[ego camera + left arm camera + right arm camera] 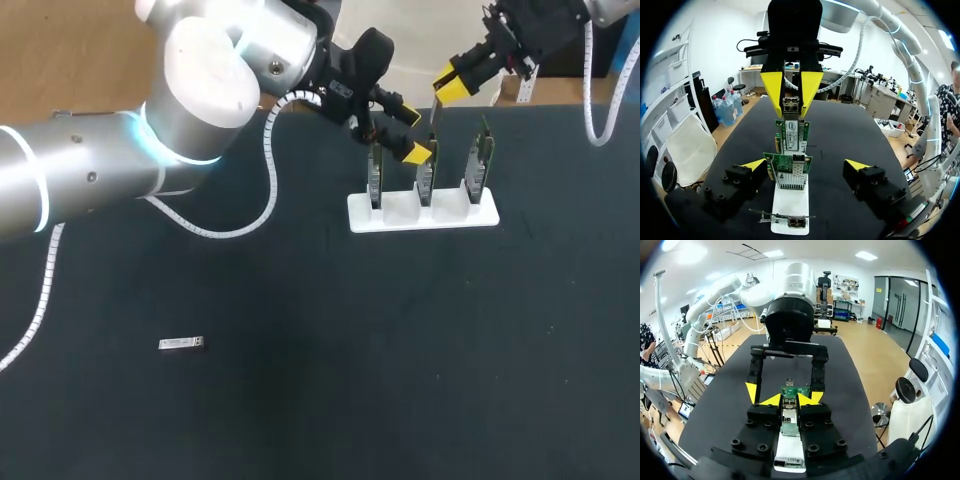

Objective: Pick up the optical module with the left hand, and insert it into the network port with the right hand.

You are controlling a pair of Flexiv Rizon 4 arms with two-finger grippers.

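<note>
1. Progress, far left of the desk (300,400): one loose module (182,343) lies flat on it, well apart from the rack (360,218); no gripper is near it, so this one is not picked up.
2. The left gripper (805,165) is at the rack; its fingers are wide open and straddle the middle card (788,170) with a gap on each side, as far as I can see; it carries nothing.
3. The rack holds three network cards upright in a row; whether any port is already filled is too small to tell.
4. The right gripper (790,400) points down over the cards, closed on a small metal block that I take for an optical module, the held module (790,106); both yellow tips press it from two sides.
5. My read: pick and handover look done for the held module and the insert is in hand; I cannot tell whether its lower end has entered a port or only sits above it. Seating it and letting go are left to do; the loose module is untouched.
6. Orientation, loose module: flat on the desk; its long axis runs left-right across the head view, roughly parallel to the rack; I cannot tell which end is the connector.
7. Orientation, held module: the long axis looks upright, in line with the right gripper's fingers; the lower end points down at the card tops. The head view shows it only as a thin sliver under the yellow tip, so I cannot judge tilt.
</note>
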